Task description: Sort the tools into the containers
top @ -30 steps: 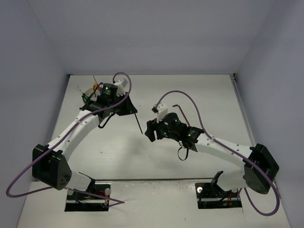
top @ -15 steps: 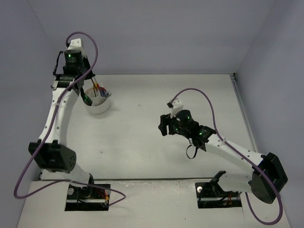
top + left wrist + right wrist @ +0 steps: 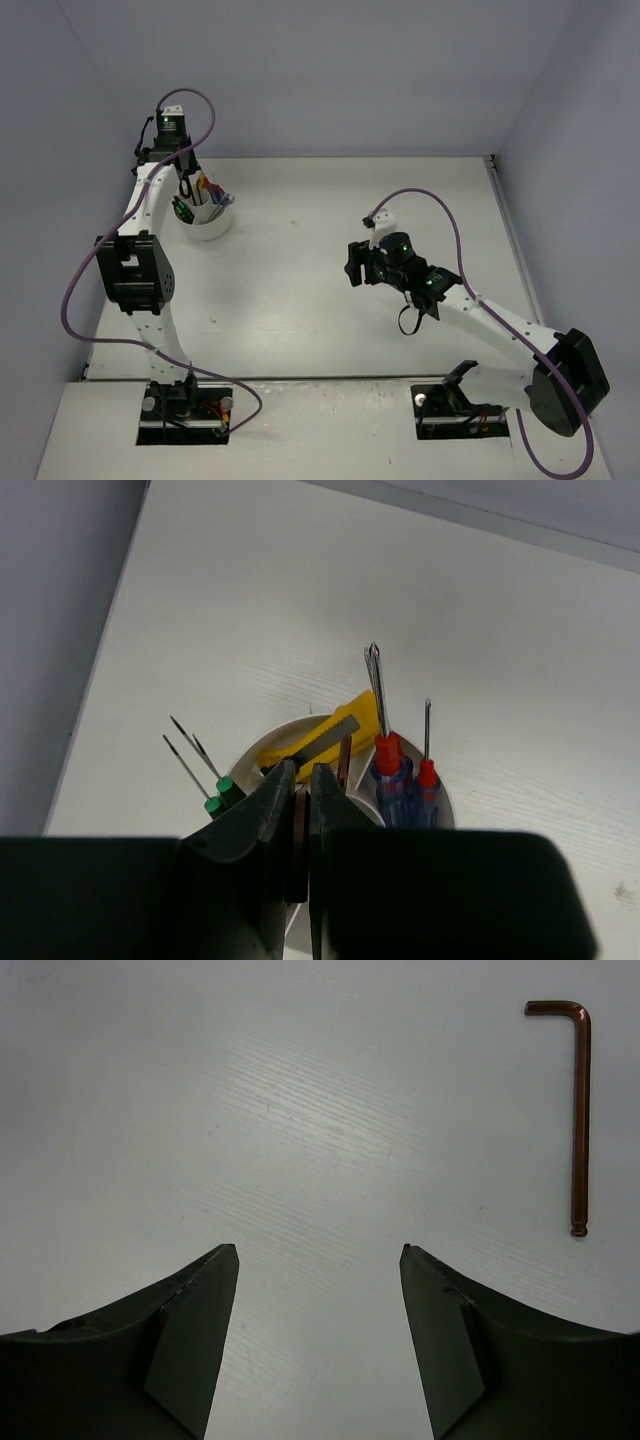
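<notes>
Pinching a dark hex key (image 3: 298,842) above the white cup (image 3: 285,727), the left tool (image 3: 302,770) hides most of it — the right tool (image 3: 318,1250) hangs spread wide over the bench (image 3: 300,1080).

- Top view: fixed, high behind the near edge, tilted down across the whole table (image 3: 300,200) to the far wall.
- Left wrist view: close, looks steeply down past the left gripper (image 3: 303,770) into the cup (image 3: 272,732) by the far left corner. The top view shares this cup and corner.
- Right wrist view: close, faces down past the right gripper (image 3: 320,1250) onto the tabletop right of centre, with a hex key (image 3: 580,1110) at upper right.
</notes>
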Robot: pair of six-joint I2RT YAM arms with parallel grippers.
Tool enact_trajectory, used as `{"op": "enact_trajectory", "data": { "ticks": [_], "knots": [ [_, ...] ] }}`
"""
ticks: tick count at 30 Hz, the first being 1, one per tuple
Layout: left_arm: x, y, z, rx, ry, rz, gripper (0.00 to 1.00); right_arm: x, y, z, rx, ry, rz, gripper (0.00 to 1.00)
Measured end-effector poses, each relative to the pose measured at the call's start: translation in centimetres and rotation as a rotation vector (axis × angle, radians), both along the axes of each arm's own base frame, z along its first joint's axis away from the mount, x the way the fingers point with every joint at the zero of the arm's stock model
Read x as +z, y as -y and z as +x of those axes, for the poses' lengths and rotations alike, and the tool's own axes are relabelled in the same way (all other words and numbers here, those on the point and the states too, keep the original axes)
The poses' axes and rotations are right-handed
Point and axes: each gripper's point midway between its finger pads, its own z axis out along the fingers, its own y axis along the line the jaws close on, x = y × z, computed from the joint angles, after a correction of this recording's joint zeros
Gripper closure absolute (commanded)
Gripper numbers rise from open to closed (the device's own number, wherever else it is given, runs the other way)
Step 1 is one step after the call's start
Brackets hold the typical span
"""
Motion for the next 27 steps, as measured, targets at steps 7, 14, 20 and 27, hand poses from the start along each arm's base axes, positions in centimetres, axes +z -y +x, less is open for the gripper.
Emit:
{"op": "enact_trajectory", "data": {
  "ticks": [7,14,20,27],
  "knots": [
    [-1.3,-0.1,0.9,-0.006,0.001,-0.013,0.73,-0.9,1.1,0.6,-0.052,-0.016,-0.037,0.37],
    [-1.8,0.1,0.8,-0.009,0.002,-0.022,0.64,-3.0,3.4,1.8,-0.166,-0.064,-0.110,0.38],
    [-2.2,0.7,-0.4,-0.023,-0.024,-0.054,0.49,-2.8,4.8,2.9,-0.243,-0.079,-0.129,0.40],
    [6.9,1.9,-4.6,-0.047,0.135,-0.119,0.40,-1.6,6.9,6.9,-0.348,-0.106,-0.140,0.46]
  ]
}}
